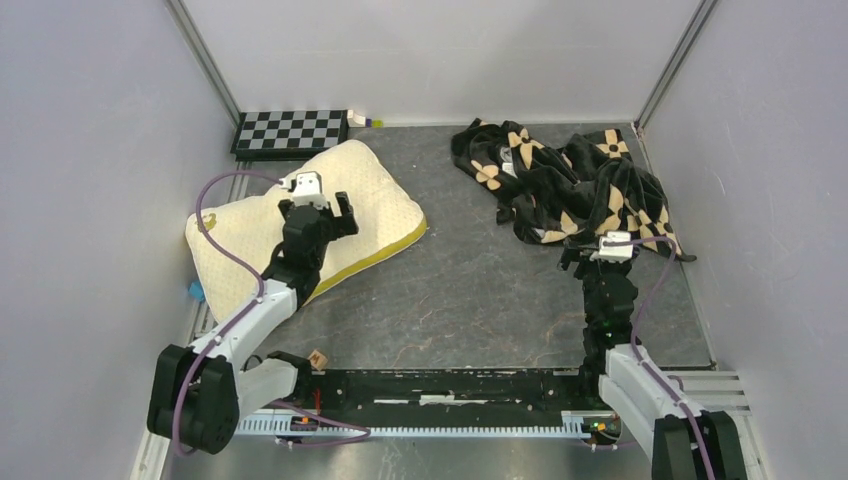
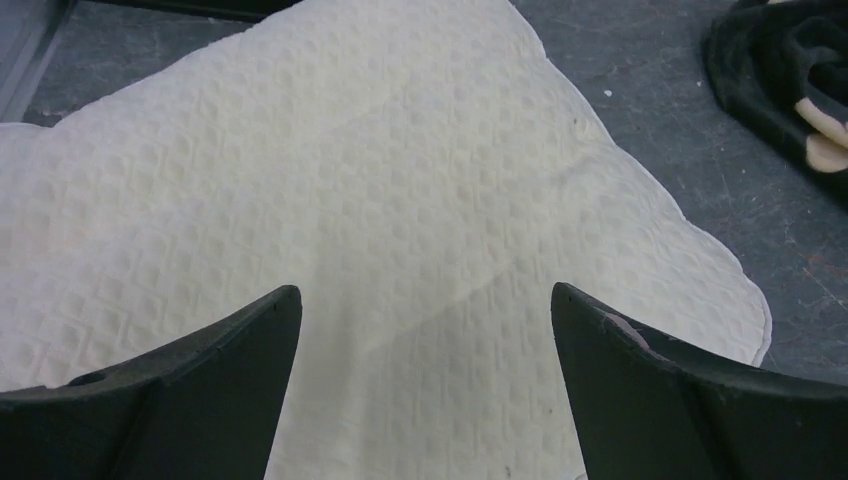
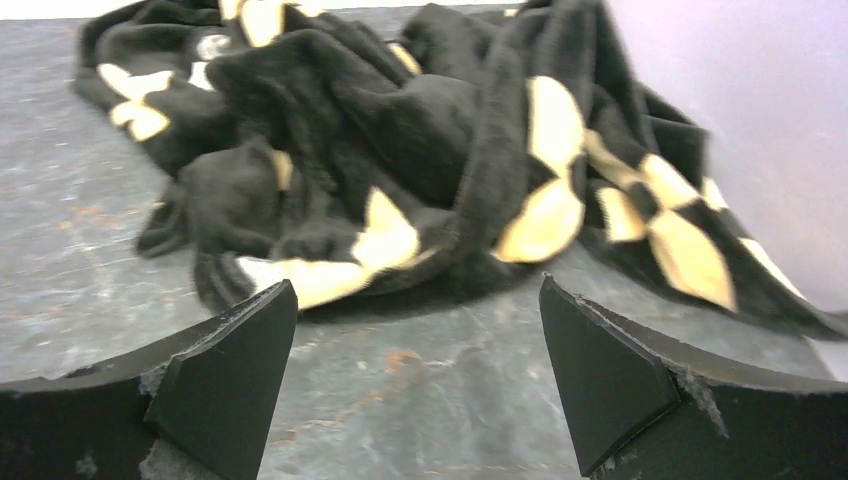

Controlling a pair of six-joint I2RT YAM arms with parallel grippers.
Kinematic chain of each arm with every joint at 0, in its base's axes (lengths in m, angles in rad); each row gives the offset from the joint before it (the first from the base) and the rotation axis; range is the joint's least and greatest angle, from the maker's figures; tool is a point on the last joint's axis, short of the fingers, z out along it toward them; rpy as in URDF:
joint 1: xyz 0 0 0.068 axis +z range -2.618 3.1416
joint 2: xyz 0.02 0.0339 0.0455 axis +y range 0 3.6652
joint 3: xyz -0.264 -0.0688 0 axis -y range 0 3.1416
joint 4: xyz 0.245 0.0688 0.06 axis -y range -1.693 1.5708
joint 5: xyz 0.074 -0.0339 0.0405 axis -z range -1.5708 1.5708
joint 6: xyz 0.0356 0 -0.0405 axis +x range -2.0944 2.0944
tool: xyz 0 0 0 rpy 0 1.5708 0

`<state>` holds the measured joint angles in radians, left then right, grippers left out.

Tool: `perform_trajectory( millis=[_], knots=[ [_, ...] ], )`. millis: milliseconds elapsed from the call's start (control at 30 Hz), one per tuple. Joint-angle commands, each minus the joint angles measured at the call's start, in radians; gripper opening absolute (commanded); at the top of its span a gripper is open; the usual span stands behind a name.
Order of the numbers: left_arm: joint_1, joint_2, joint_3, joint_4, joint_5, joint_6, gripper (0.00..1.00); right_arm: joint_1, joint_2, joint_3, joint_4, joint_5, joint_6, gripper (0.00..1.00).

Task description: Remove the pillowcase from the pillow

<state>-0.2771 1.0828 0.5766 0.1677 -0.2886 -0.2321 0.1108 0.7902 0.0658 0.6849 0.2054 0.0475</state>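
Observation:
The cream quilted pillow (image 1: 370, 190) lies bare on the left of the table, its yellow-olive band along the near edge. It fills the left wrist view (image 2: 380, 180). My left gripper (image 1: 318, 205) hovers over the pillow, open and empty (image 2: 425, 300). The black pillowcase (image 1: 560, 180) with tan flowers lies crumpled at the back right, apart from the pillow. In the right wrist view it (image 3: 420, 150) lies just beyond my right gripper (image 3: 415, 300). My right gripper (image 1: 605, 250) sits at the heap's near edge, open and empty.
A black-and-white checkerboard (image 1: 290, 130) leans at the back left. Grey walls close in on both sides. A black rail (image 1: 450, 385) runs along the near edge between the arm bases. A small wooden cube (image 1: 318, 358) sits by the left base.

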Motion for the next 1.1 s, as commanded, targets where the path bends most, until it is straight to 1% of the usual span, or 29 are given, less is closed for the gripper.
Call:
perform_trajectory(
  millis=[0, 100, 233, 333, 367, 400, 433, 467, 500, 567, 600, 633, 700, 733, 767, 800, 833, 867, 933, 1000, 1033, 1067],
  knots=[
    [-0.005, 0.026, -0.096, 0.290, -0.066, 0.132, 1.00, -0.001, -0.055, -0.116, 0.210, 0.189, -0.107, 0.98],
    [-0.004, 0.044, -0.168, 0.359, -0.102, 0.163, 1.00, -0.001, -0.032, -0.121, 0.207, 0.163, -0.151, 0.98],
    [0.002, 0.129, -0.225, 0.516, -0.185, 0.265, 1.00, -0.001, 0.099, -0.165, 0.370, 0.127, -0.151, 0.98],
    [0.034, 0.208, -0.246, 0.616, -0.195, 0.297, 1.00, -0.001, 0.242, -0.181, 0.537, 0.143, -0.149, 0.98],
    [0.052, 0.234, -0.249, 0.633, -0.180, 0.283, 1.00, -0.001, 0.258, -0.164, 0.531, 0.146, -0.154, 0.98],
    [0.067, 0.255, -0.253, 0.674, -0.150, 0.274, 0.99, -0.001, 0.265, -0.137, 0.481, 0.136, -0.169, 0.98],
    [0.076, 0.269, -0.247, 0.675, -0.124, 0.278, 0.97, -0.001, 0.281, -0.132, 0.498, 0.135, -0.179, 0.98],
    [0.086, 0.282, -0.245, 0.690, -0.101, 0.281, 0.97, -0.001, 0.305, -0.137, 0.542, 0.133, -0.191, 0.98],
    [0.101, 0.306, -0.248, 0.725, -0.091, 0.267, 0.96, 0.000, 0.318, -0.132, 0.540, 0.131, -0.213, 0.98],
    [0.150, 0.357, -0.250, 0.772, -0.022, 0.243, 0.95, -0.001, 0.311, -0.112, 0.434, 0.109, -0.235, 0.98],
    [0.163, 0.360, -0.241, 0.759, 0.005, 0.228, 0.95, -0.001, 0.317, -0.129, 0.452, 0.127, -0.230, 0.98],
    [0.170, 0.351, -0.233, 0.715, 0.020, 0.211, 0.95, -0.002, 0.331, -0.174, 0.536, 0.141, -0.207, 0.98],
    [0.173, 0.359, -0.238, 0.745, 0.022, 0.216, 0.97, -0.002, 0.410, -0.257, 0.778, 0.156, -0.195, 0.98],
    [0.173, 0.356, -0.235, 0.732, 0.025, 0.213, 0.98, -0.003, 0.464, -0.272, 0.852, 0.167, -0.195, 0.98],
    [0.173, 0.358, -0.232, 0.729, 0.026, 0.213, 1.00, -0.002, 0.506, -0.267, 0.883, 0.174, -0.191, 0.98],
    [0.172, 0.361, -0.229, 0.728, 0.026, 0.214, 1.00, -0.003, 0.561, -0.262, 0.918, 0.181, -0.185, 0.98],
    [0.172, 0.361, -0.230, 0.726, 0.026, 0.213, 1.00, -0.002, 0.611, -0.266, 0.991, 0.178, -0.201, 0.97],
    [0.173, 0.360, -0.230, 0.727, 0.026, 0.214, 1.00, -0.002, 0.614, -0.269, 1.007, 0.157, -0.209, 0.97],
    [0.173, 0.360, -0.231, 0.728, 0.026, 0.215, 1.00, -0.002, 0.568, -0.231, 0.853, 0.146, -0.195, 0.97],
    [0.173, 0.359, -0.243, 0.743, 0.052, 0.223, 0.99, -0.002, 0.594, -0.200, 0.843, 0.115, -0.216, 0.97],
    [0.176, 0.364, -0.263, 0.781, 0.088, 0.229, 0.99, -0.002, 0.595, -0.183, 0.804, 0.092, -0.225, 0.97],
    [0.183, 0.395, -0.302, 0.884, 0.112, 0.231, 0.95, -0.003, 0.586, -0.148, 0.723, 0.068, -0.232, 0.96]
  ],
)
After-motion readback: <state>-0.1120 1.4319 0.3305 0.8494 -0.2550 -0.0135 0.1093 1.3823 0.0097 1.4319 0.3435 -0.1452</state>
